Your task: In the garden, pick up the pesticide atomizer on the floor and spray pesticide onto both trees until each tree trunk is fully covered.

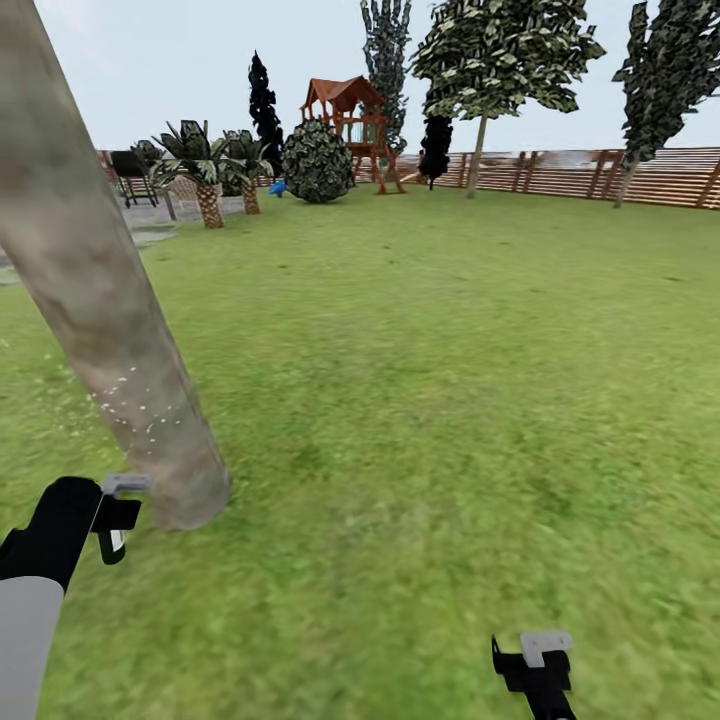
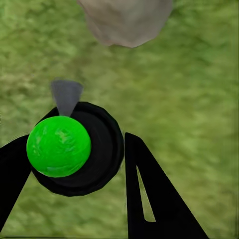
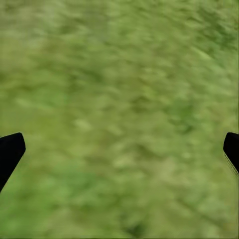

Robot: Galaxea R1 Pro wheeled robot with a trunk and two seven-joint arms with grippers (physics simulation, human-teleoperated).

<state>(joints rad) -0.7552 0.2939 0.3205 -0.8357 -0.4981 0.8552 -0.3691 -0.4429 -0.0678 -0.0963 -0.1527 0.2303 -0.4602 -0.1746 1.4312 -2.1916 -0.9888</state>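
A thick mottled grey-beige tree trunk rises from the grass at the left, with white spray specks low on its bark. My left gripper hangs just left of the trunk's base, shut on the pesticide atomizer. In the left wrist view the atomizer is a dark round bottle with a green spot between my black fingers. Its grey nozzle points toward the trunk's base. My right gripper hovers over bare grass, open. Another pale-trunked tree stands far back by the fence.
A brown slat fence bounds the lawn at the back. A wooden play tower, a round shrub and short palms stand far back, left of centre. Open grass stretches ahead and to the right.
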